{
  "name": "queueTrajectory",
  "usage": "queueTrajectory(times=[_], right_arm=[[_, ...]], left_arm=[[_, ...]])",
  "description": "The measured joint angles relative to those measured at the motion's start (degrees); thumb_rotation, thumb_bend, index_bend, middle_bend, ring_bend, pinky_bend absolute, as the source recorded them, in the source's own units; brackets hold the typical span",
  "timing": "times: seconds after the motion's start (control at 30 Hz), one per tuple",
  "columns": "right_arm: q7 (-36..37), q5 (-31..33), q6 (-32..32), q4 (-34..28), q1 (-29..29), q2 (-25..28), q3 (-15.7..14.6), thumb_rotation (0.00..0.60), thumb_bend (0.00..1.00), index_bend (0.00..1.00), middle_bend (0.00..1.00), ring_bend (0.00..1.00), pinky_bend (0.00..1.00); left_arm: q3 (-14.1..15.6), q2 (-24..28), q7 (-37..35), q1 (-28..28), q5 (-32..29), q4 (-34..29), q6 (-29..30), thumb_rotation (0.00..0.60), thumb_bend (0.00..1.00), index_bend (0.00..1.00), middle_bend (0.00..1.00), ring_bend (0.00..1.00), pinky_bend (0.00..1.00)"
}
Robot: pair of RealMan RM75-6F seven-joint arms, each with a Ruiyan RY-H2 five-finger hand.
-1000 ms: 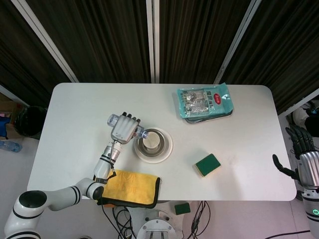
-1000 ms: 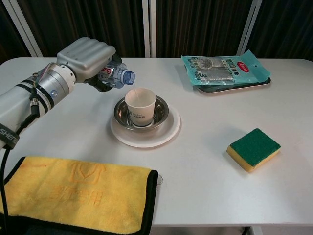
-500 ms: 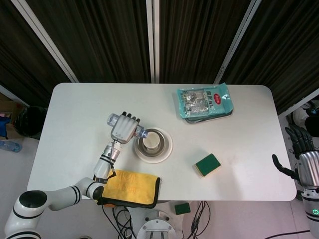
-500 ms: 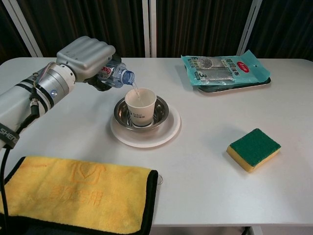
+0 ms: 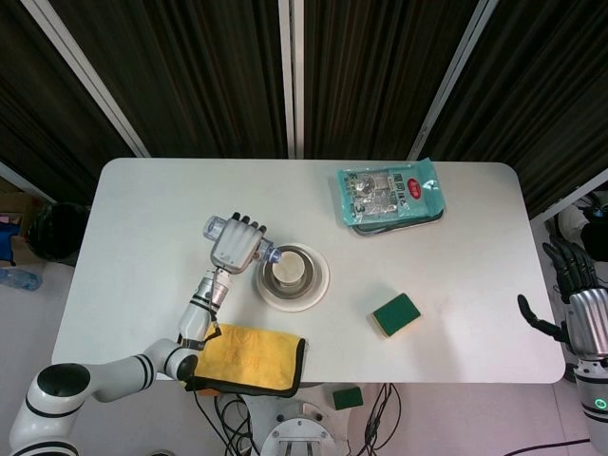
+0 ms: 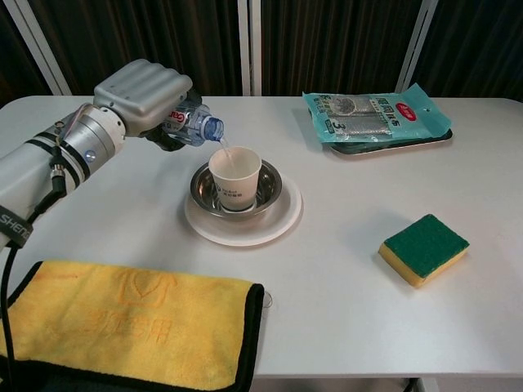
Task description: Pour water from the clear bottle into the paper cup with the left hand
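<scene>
My left hand (image 6: 143, 91) (image 5: 235, 245) grips the clear bottle (image 6: 193, 124), which lies tipped on its side with its open mouth pointing right, just above the rim of the paper cup (image 6: 234, 176) (image 5: 288, 275). A thin stream of water runs from the mouth into the cup. The cup stands upright in a steel bowl (image 6: 268, 186) on a white plate (image 6: 282, 219). Most of the bottle is hidden under the hand. My right hand (image 5: 575, 285) hangs off the table's right edge, fingers apart, holding nothing.
A yellow cloth (image 6: 122, 320) lies at the front left edge. A green and yellow sponge (image 6: 423, 247) sits at the front right. A packet on a dark tray (image 6: 377, 114) lies at the back right.
The bottle's mouth has stayed almost in place, and the water stream keeps falling into the cup. The right hand has not moved.
</scene>
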Motion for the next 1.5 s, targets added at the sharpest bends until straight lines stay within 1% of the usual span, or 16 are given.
queueTrajectory(times=[0.6,0.77,0.93,1.03,1.23,1.33,1.5], right_arm=[[-0.26,0.42,-0.29,0.8,-0.04,-0.34,0.07,0.6,0.35,0.0,0.0,0.0,0.0],[0.29,0.57,-0.35,0.74,-0.1,-0.29,0.07,0.6,0.35,0.0,0.0,0.0,0.0],[0.51,0.68,-0.46,0.71,-0.13,-0.21,0.09,0.6,0.35,0.0,0.0,0.0,0.0],[0.45,0.57,-0.42,0.73,-0.1,-0.26,0.07,0.6,0.35,0.0,0.0,0.0,0.0],[0.37,0.59,-0.64,0.83,-0.01,-0.35,0.06,0.6,0.35,0.0,0.0,0.0,0.0],[0.25,0.49,-0.88,0.99,0.14,-0.54,-0.01,0.6,0.35,0.0,0.0,0.0,0.0],[0.0,0.32,-1.22,1.08,0.4,-0.74,-0.1,0.6,0.35,0.0,0.0,0.0,0.0]], left_arm=[[-0.11,-0.39,0.01,0.06,-0.55,0.17,-0.48,0.6,0.55,0.75,0.7,0.55,0.58],[-1.47,0.07,-2.21,0.32,-2.99,-2.05,-2.14,0.6,0.55,0.75,0.7,0.55,0.57],[-2.55,1.07,-4.48,0.47,-4.06,-4.67,-2.88,0.6,0.55,0.75,0.7,0.55,0.57],[-3.76,1.74,-7.86,0.81,-5.68,-6.91,-3.87,0.6,0.55,0.75,0.7,0.55,0.57],[-6.69,4.34,-18.08,2.4,-9.85,-12.83,-6.61,0.6,0.55,0.75,0.7,0.55,0.58],[-7.73,5.69,-24.66,3.74,-11.18,-15.17,-8.04,0.6,0.55,0.75,0.7,0.55,0.57],[-8.61,8.22,-38.55,6.67,-11.64,-17.7,-10.9,0.6,0.55,0.75,0.7,0.54,0.57]])
